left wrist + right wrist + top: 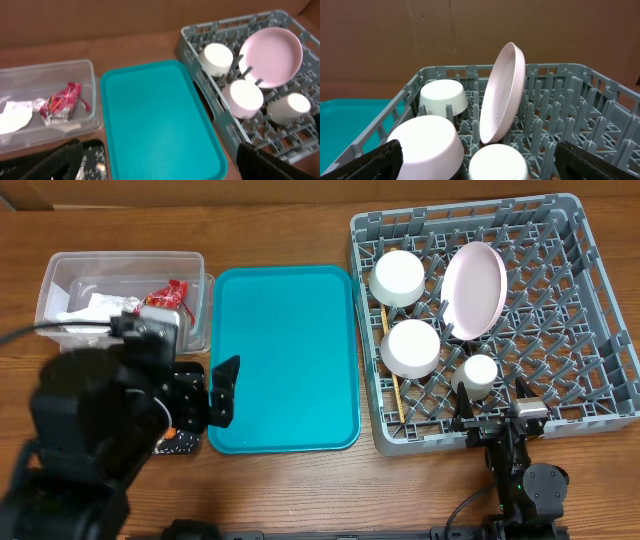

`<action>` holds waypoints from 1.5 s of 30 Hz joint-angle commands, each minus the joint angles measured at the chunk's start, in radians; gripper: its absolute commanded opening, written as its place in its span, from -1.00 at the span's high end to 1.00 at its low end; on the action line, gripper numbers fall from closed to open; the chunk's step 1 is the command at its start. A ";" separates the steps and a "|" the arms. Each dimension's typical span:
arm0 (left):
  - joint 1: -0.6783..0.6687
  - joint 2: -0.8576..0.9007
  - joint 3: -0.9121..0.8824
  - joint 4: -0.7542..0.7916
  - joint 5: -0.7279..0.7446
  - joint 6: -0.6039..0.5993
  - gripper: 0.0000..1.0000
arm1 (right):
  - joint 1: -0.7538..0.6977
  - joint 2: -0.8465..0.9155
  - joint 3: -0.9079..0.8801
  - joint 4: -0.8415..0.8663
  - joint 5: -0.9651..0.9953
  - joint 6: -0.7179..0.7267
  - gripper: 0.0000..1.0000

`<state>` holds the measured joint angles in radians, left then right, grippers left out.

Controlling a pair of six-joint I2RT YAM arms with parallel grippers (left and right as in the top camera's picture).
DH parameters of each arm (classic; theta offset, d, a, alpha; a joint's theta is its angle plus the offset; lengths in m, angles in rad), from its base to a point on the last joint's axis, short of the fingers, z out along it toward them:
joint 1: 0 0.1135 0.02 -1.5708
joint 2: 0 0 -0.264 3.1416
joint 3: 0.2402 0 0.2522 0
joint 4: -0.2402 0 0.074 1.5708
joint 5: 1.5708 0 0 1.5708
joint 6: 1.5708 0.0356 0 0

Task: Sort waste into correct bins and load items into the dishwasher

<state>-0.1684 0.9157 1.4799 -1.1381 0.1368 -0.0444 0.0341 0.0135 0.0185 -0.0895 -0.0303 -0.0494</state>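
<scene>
Looks like the loading side is pretty much wrapped up. The grey dish rack [585, 330] is sitting just right of the teal tray [285, 360] and it's carrying all the dishes. The pink plate [474, 290] is standing on edge, leaning between pegs, which I'm guessing is so water drains off it. Two white bowls [398, 277] [412, 346] are resting bottom-up along the rack's side nearest the teal tray, the small cup [479, 373] is tucked in among the pegs beside them, and the chopsticks [398, 395] are lying along that same edge.

Left of the teal tray, the clear tub [200, 300] is holding the crumpled napkin [12, 116] and the red wrapper [59, 102], so the dry trash is getting kept together. The black tray [92, 155] is peeking out near the teal tray's front-left corner, with pale specks on it, probably the rice scraps. I can't spot the carrot, since the arm is covering most of that tray.

Both grippers are hanging wide open with nothing in them. The left gripper [208, 392] is hovering at the teal tray's left edge, and the right gripper [492, 408] is pointing at the rack's front rim, well right of the tray. The teal tray itself is looking bare, so I'm thinking nothing's left to sort.
</scene>
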 commanded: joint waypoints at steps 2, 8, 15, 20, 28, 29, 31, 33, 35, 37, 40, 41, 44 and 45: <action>0.006 -0.161 -0.264 0.213 -0.005 0.014 -1.00 | -0.003 -0.011 -0.011 0.009 -0.009 -0.003 -1.00; 0.006 -0.370 -0.676 0.687 0.049 0.014 -1.00 | -0.003 -0.011 -0.011 0.009 -0.009 -0.004 -1.00; 0.006 -0.513 -1.028 1.105 0.056 0.007 -1.00 | -0.003 -0.011 -0.011 0.009 -0.009 -0.004 -1.00; 0.012 -0.608 -1.197 1.257 0.055 0.007 -0.99 | -0.003 -0.011 -0.011 0.009 -0.009 -0.004 -1.00; 0.025 -0.737 -1.346 1.259 0.047 0.007 -1.00 | -0.003 -0.011 -0.011 0.009 -0.009 -0.004 -1.00; 0.025 -0.753 -1.368 1.260 0.046 0.007 -1.00 | -0.003 -0.011 -0.011 0.009 -0.009 -0.004 -1.00; 0.026 -0.781 -1.403 1.262 0.043 0.007 -1.00 | -0.003 -0.011 -0.011 0.009 -0.009 -0.004 -1.00; 0.032 -0.802 -1.431 1.263 0.043 0.007 -1.00 | -0.003 -0.011 -0.011 0.009 -0.009 -0.004 -1.00; 0.045 -0.816 -1.456 1.263 0.043 0.007 -1.00 | -0.003 -0.011 -0.011 0.009 -0.009 -0.004 -1.00; 0.055 -0.834 -1.476 1.261 0.044 0.007 -1.00 | -0.003 -0.011 -0.011 0.009 -0.009 -0.004 -1.00; 0.064 -0.872 -1.475 1.200 0.036 0.008 -1.00 | -0.003 -0.011 -0.011 0.009 -0.009 -0.004 -1.00; 0.066 -0.883 -1.475 1.188 0.034 0.008 -1.00 | -0.003 -0.011 -0.011 0.009 -0.009 -0.004 -1.00; 0.069 -0.912 -1.475 1.118 0.012 0.008 -1.00 | -0.003 -0.011 -0.011 0.009 -0.009 -0.004 -1.00; 0.070 -0.912 -1.475 1.103 0.012 0.008 -1.00 | -0.003 -0.011 -0.011 0.009 -0.008 -0.004 -1.00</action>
<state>-0.1085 0.0189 0.0097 0.0013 0.1745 -0.0448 0.0341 0.0135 0.0185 -0.0891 -0.0368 -0.0494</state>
